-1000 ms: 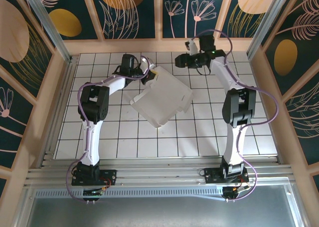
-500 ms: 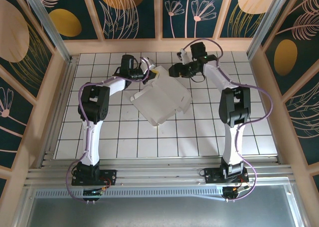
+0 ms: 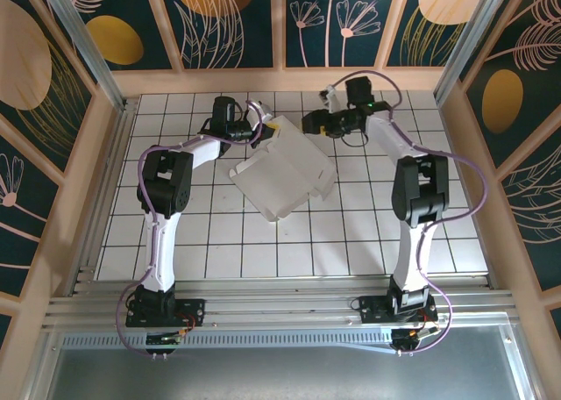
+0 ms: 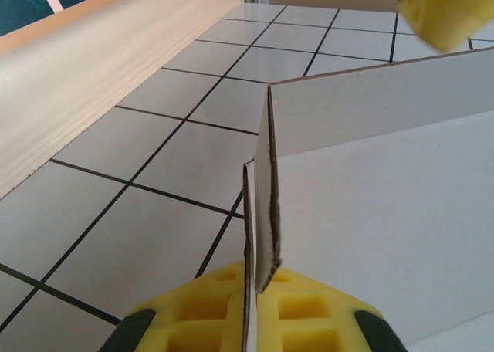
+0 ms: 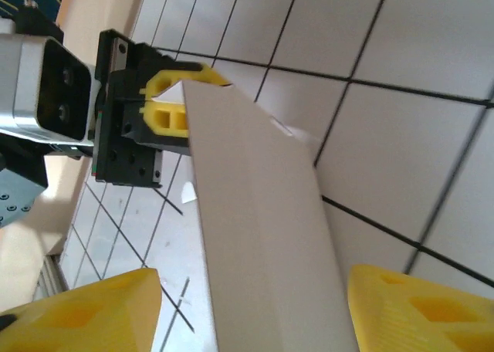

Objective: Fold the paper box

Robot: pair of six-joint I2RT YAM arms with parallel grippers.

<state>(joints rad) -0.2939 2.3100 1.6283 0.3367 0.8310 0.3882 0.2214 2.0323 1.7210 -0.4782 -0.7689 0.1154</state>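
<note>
White tiled table (image 3: 219, 260), dark floral panels (image 3: 219, 23) behind.

Item: paper box (image 3: 285, 176), part-formed, lying mid-table toward the far side, between the two arms.

Left gripper (image 3: 266, 135): jaws clamped on a standing flap edge at the box's far-left corner.

Right gripper (image 5: 255, 321): jaws apart, straddling the box's far wall; contact with the wall cannot be made out.

Step, by judgement: one corner is held while you line up the right arm on the neighbouring wall.

Next move: close squarely on that wall and bend it along its crease, without dragging the flap out of the left grip.

Change over the last second: the right gripper has come nearer and lower, onto the box's far edge; box and left gripper are hardly moved.
</note>
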